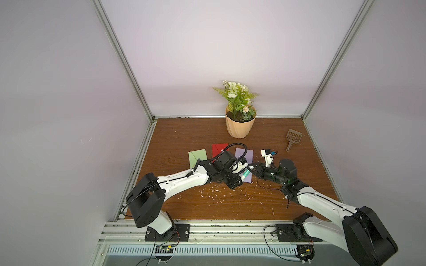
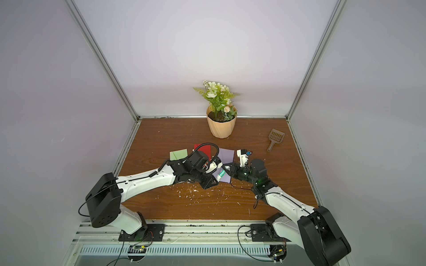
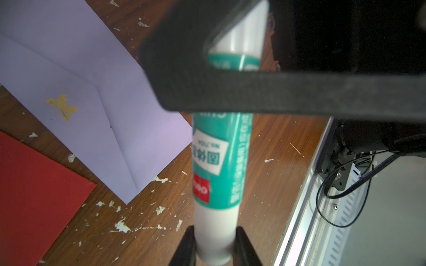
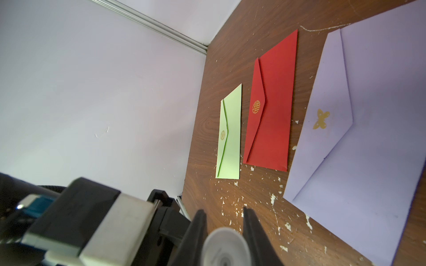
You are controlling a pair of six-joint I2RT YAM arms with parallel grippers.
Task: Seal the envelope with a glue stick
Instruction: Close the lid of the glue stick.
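Note:
The glue stick [image 1: 246,173], a white tube with a green label, hangs tilted above the near end of the lilac envelope [image 1: 244,155]. My left gripper [image 3: 215,244] is shut on its white cap end. From the opposite side my right gripper [image 4: 224,221] is shut on the base end [image 4: 224,246], with one finger [image 3: 253,92] crossing the tube. In both top views the two grippers meet tip to tip [image 2: 224,171]. A red envelope [image 4: 272,115] and a green envelope [image 4: 230,138] lie left of the lilac one [image 4: 368,138], all with flaps folded down.
A potted plant [image 1: 239,124] stands at the back of the wooden table [image 1: 184,138]. A brown slotted scoop [image 1: 293,138] lies at the back right. White flecks [image 1: 214,193] litter the wood in front of the arms. Walls enclose three sides, with a metal rail [image 1: 207,228] along the front.

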